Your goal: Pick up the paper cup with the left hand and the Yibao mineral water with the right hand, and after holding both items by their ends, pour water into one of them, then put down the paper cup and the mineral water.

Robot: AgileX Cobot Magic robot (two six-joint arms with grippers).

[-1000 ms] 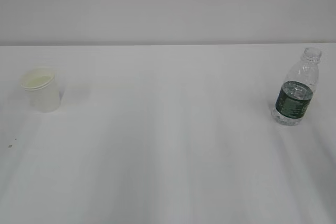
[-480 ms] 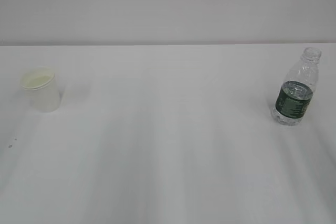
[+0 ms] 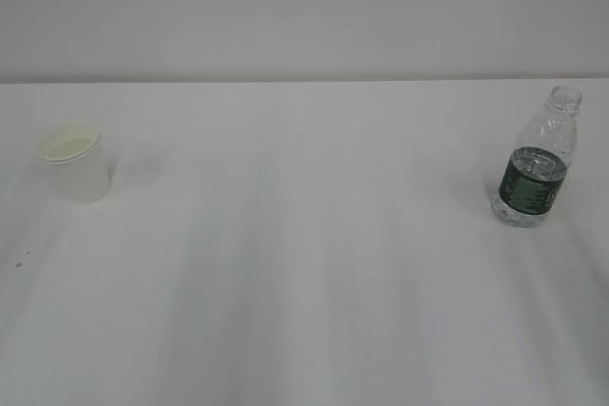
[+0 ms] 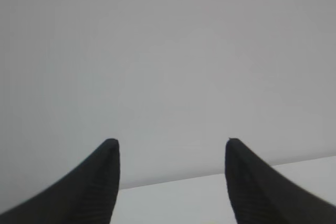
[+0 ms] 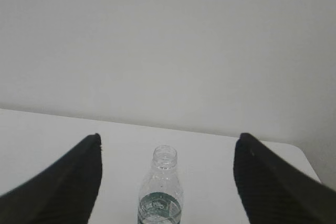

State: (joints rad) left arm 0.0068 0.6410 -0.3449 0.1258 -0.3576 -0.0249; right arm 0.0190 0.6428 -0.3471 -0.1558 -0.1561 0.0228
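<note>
Two task items on the white desk (image 3: 314, 263), both standing upright and far apart: the paper cup (image 3: 76, 164) at the far left of the exterior view, the Yibao mineral water (image 3: 536, 161) at the far right. Cup is white, tapered, rolled rim, pale cream inside; can't tell whether anything is in it. Bottle is clear and ribbed, dark green label band round the middle, neck open with no cap, water in the lower part. Neither arm shows in the exterior view; nothing touches cup or bottle. Left wrist view: left hand (image 4: 172, 182) has its two black fingers (image 4: 94, 187) spread apart with nothing between them, pointed at a plain grey wall, only a strip of desk edge at the bottom; cup is not in that view. Right wrist view: right hand (image 5: 167, 182) also has its fingers (image 5: 68, 184) spread wide, nothing gripped. The bottle sits centred in the gap between them, further out on the desk, clear of both fingers, its open neck and the top of the label visible, lower body cut off by the frame edge. Desk's far edge meets the grey wall behind it. A couple of tiny dark specks (image 3: 21, 260) lie on the desk in front of the cup.
</note>
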